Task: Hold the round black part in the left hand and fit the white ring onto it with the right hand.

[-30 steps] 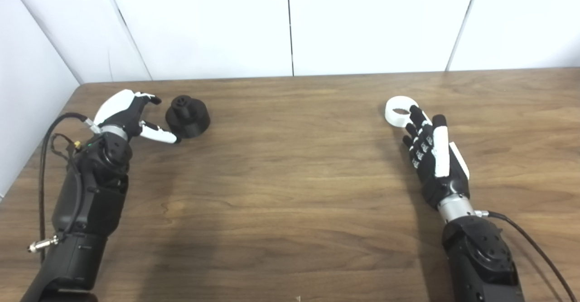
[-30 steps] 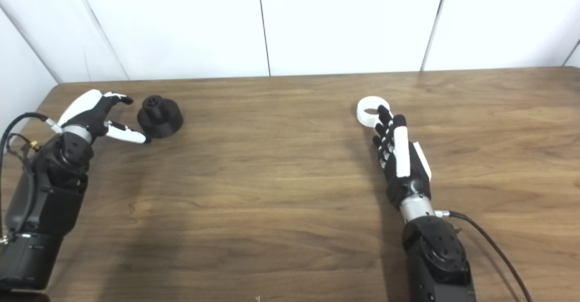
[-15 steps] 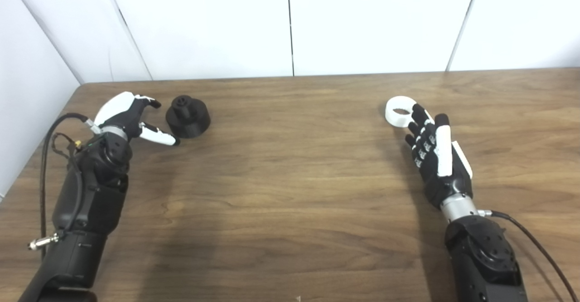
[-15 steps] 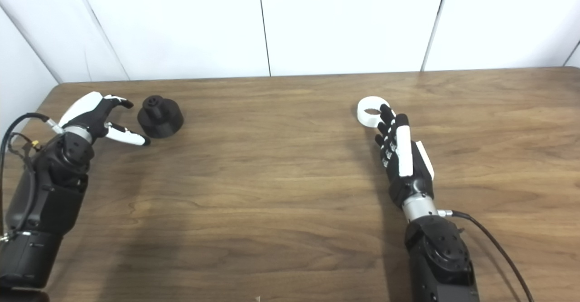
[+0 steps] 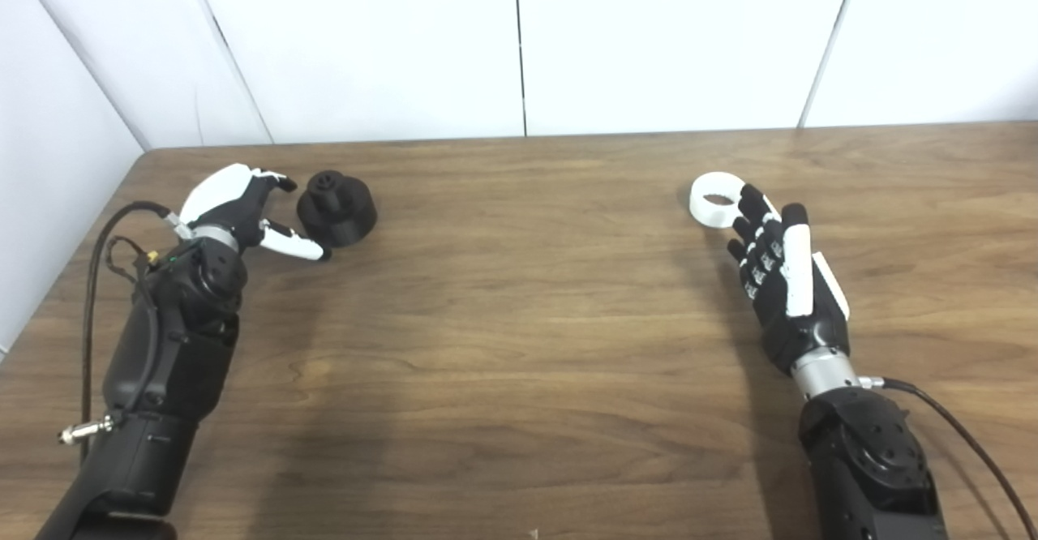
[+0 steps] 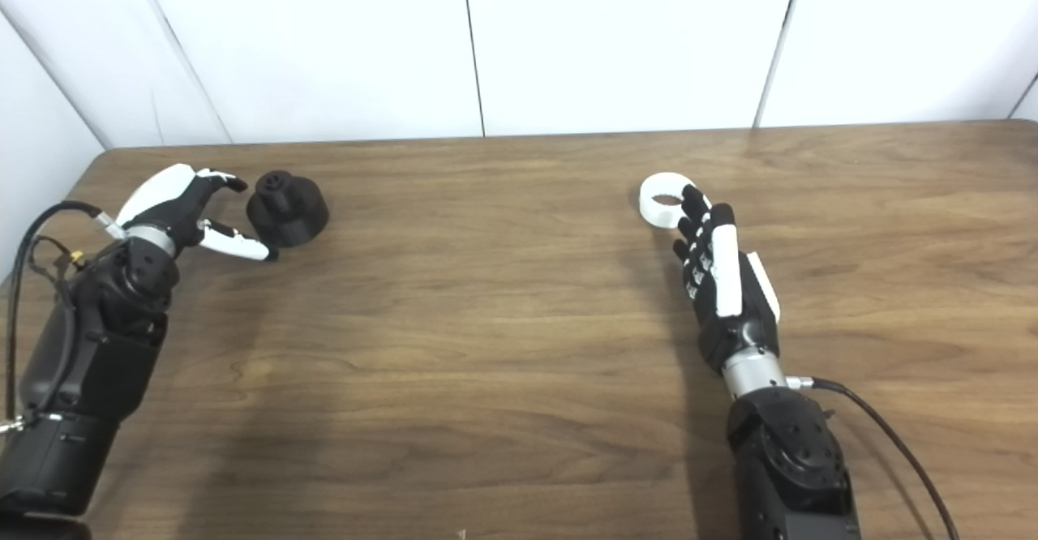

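The round black part [image 5: 336, 208] sits upright on the table [image 5: 519, 321] at the far left, just to the right of my left hand [image 5: 237, 214], whose fingers and thumb are spread wide around nothing and point straight at it (so that hand is plainly the nearer one). The white ring [image 5: 715, 199] lies flat on the right side, just beyond the fingertips of my right hand [image 5: 782, 276], which is stretched out open and holds nothing. I judge each reach runs forward along its own arm, with the two parts well apart.
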